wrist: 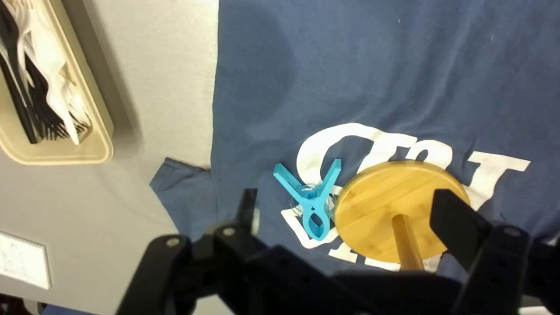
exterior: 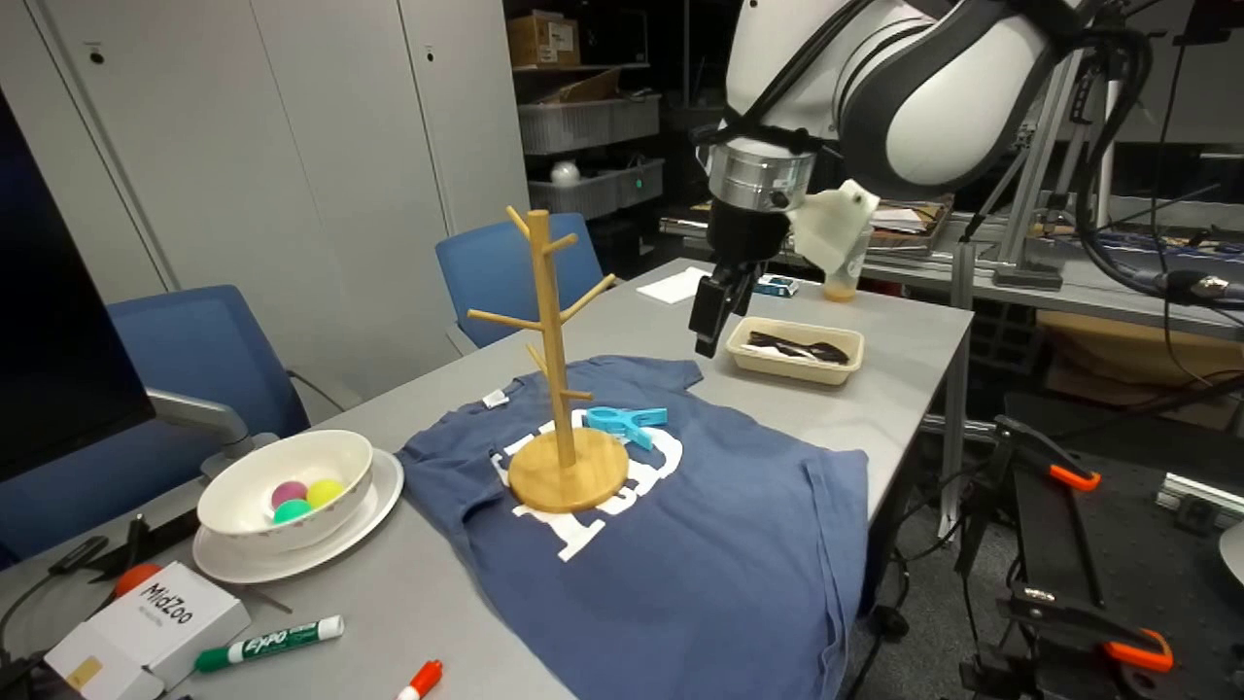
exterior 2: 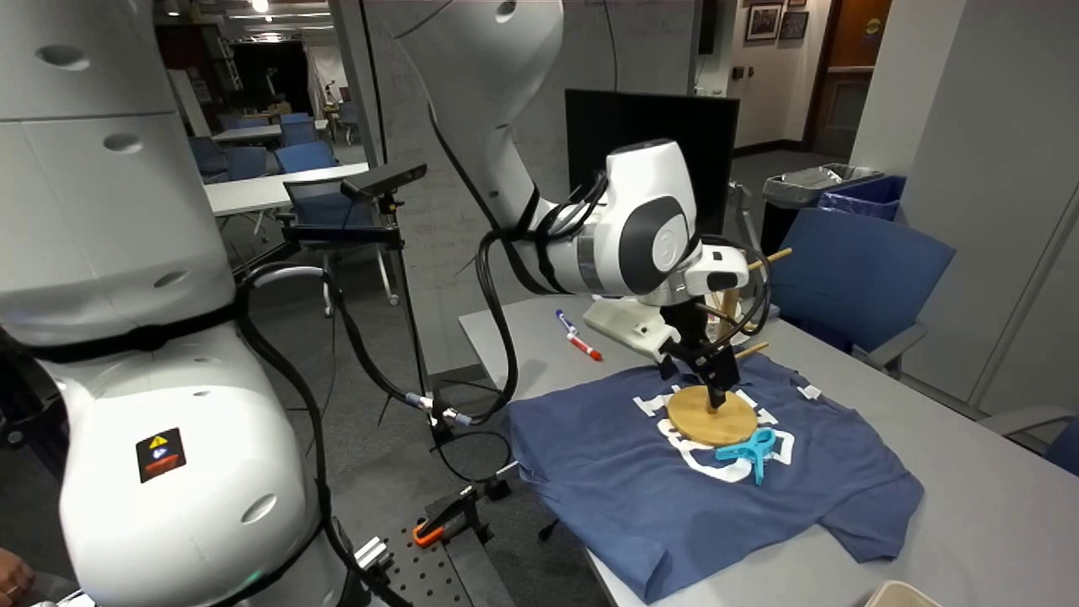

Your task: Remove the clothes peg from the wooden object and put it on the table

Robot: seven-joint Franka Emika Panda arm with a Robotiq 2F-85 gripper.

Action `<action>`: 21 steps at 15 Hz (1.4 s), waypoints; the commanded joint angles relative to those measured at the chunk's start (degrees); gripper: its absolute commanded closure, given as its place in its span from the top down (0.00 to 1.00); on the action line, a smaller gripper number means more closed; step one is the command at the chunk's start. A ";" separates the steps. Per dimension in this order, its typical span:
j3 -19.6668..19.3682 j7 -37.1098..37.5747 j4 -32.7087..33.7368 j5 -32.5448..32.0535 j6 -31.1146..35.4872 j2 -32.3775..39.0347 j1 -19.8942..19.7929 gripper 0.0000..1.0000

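Observation:
The teal-blue clothes peg (exterior: 632, 422) lies on the dark blue shirt, close beside the round base of the wooden object (exterior: 550, 340). The wrist view shows the peg (wrist: 316, 202) left of the base (wrist: 376, 197); whether they touch I cannot tell. The peg also shows in an exterior view (exterior 2: 752, 452), where my arm hides much of the stand's pole. My gripper (wrist: 345, 194) is open and empty, above the shirt, with the peg and base in view between and beyond its fingers. It also shows in both exterior views (exterior: 711, 331) (exterior 2: 716, 389). The table (exterior: 379, 612) lies under the shirt.
The shirt (exterior: 700, 544) covers the middle of the table. A cutlery tray (exterior: 846, 365) stands behind it. A bowl (exterior: 340, 467) of coloured balls on a plate, a green marker (exterior: 272, 643), a red marker (exterior: 422, 679) and a white box (exterior: 165, 622) lie at another end.

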 commanded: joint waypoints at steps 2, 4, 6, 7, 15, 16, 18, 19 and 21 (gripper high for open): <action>1.22 4.98 -4.86 -7.24 -0.16 -7.88 0.25 1.00; 1.78 6.08 -6.16 -8.97 0.04 -10.02 0.03 1.00; 2.03 6.43 -7.46 -10.01 0.28 -12.01 -0.20 1.00; 2.11 6.47 -8.05 -10.27 0.35 -12.97 -0.25 1.00; 1.95 4.98 -9.30 -8.68 0.07 -14.60 -0.05 1.00; 1.96 4.98 -9.42 -8.68 0.07 -14.70 -0.05 1.00; 1.96 4.98 -9.46 -8.68 0.07 -14.73 -0.05 1.00; 1.96 4.98 -9.47 -8.68 0.07 -14.73 -0.05 1.00; 1.96 4.98 -9.47 -8.68 0.07 -14.73 -0.05 1.00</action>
